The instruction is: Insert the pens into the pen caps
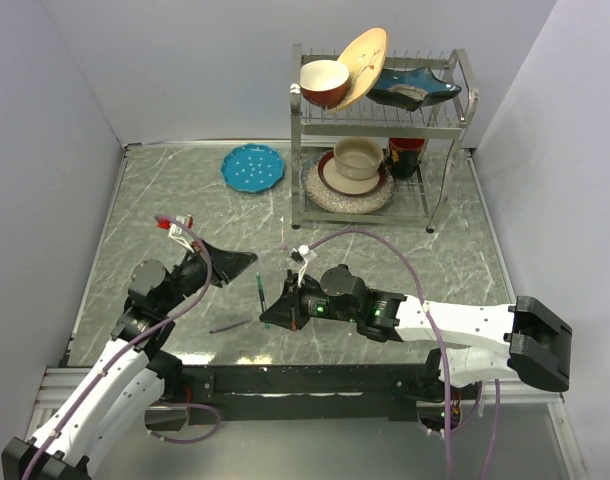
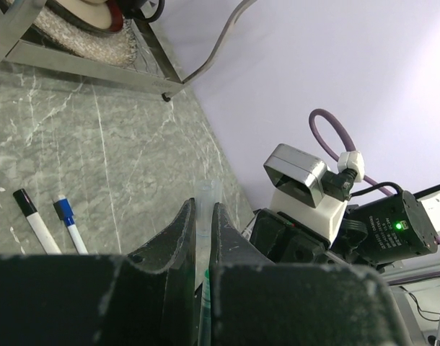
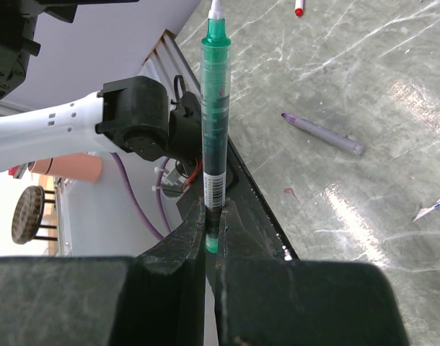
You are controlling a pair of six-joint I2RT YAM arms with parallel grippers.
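The green pen (image 3: 214, 108) was held roughly level, white tip to the back (clamped at its barcoded end); a pale translucent cap (image 2: 208, 193) was likewise pinched. The black-ended pen (image 2: 34, 220) and blue-ended pen (image 2: 70, 227) lay flat, side by side

The left arm (image 1: 105, 385) reaches forward and inward, and the left gripper (image 2: 203, 213) has its jaws pinched on a cap (image 2: 207, 193). The right arm (image 1: 465, 325) stretches leftward, and the right gripper (image 3: 214, 216) has its jaws clamped on a pen (image 3: 214, 122).
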